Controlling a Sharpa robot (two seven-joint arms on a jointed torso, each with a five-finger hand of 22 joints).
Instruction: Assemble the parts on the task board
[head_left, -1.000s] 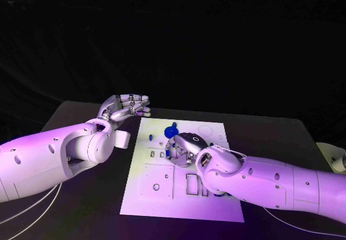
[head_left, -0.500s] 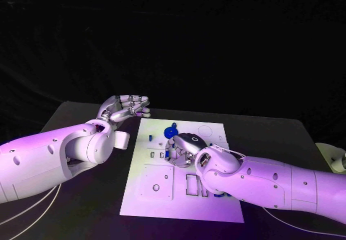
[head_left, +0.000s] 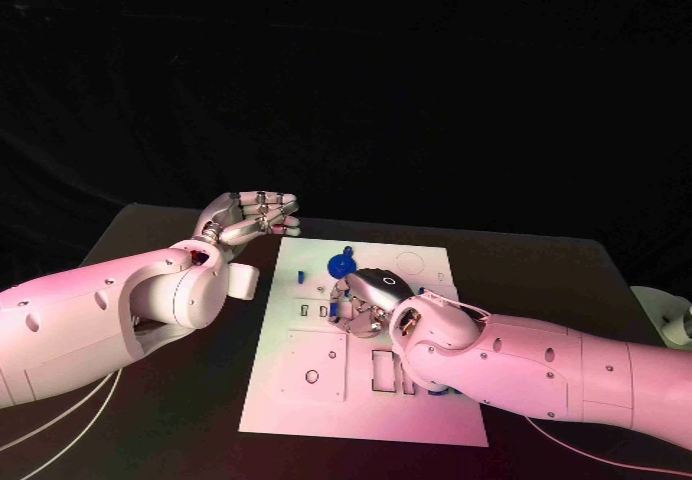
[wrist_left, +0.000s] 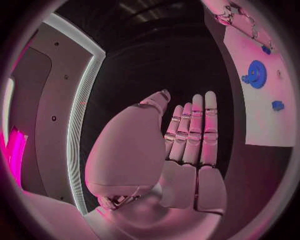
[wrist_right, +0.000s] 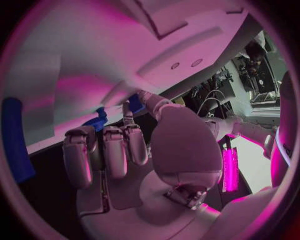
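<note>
- The task board (head_left: 368, 345), a white plate, lies in the middle of the black table (head_left: 159, 230), its long side running away from the robot.
- The left hand (head_left: 253, 213) hovers over the table just beside the board's far left corner, clear of the board. In the left wrist view the hand (wrist_left: 181, 145) has its fingers (wrist_left: 199, 125) straight and side by side, the thumb set apart, and it grasps nothing: released.
- The right hand (head_left: 368, 295) hovers over the middle of the board, knuckles up, fingers bent toward the plate.
- In the right wrist view the right hand (wrist_right: 134, 155) has its fingers (wrist_right: 112, 150) curled, their tips above the board's white surface (wrist_right: 81, 75). A small blue part (wrist_right: 97, 120) shows at the fingertips; I cannot tell whether the hand grips it or only touches it.
- A round blue part (head_left: 340, 264) sits on the board just beyond the right hand. The left wrist view shows it as a disc (wrist_left: 256, 74) with a raised centre.
- A smaller blue part (wrist_left: 277, 105) lies near that disc on the board, apart from it.
- Another blue piece (wrist_right: 15, 140) runs along the board's edge in the right wrist view; its shape is unclear.
- Rectangular cut-outs (head_left: 385, 370) mark the nearer half of the board, partly hidden by the right forearm.
</note>
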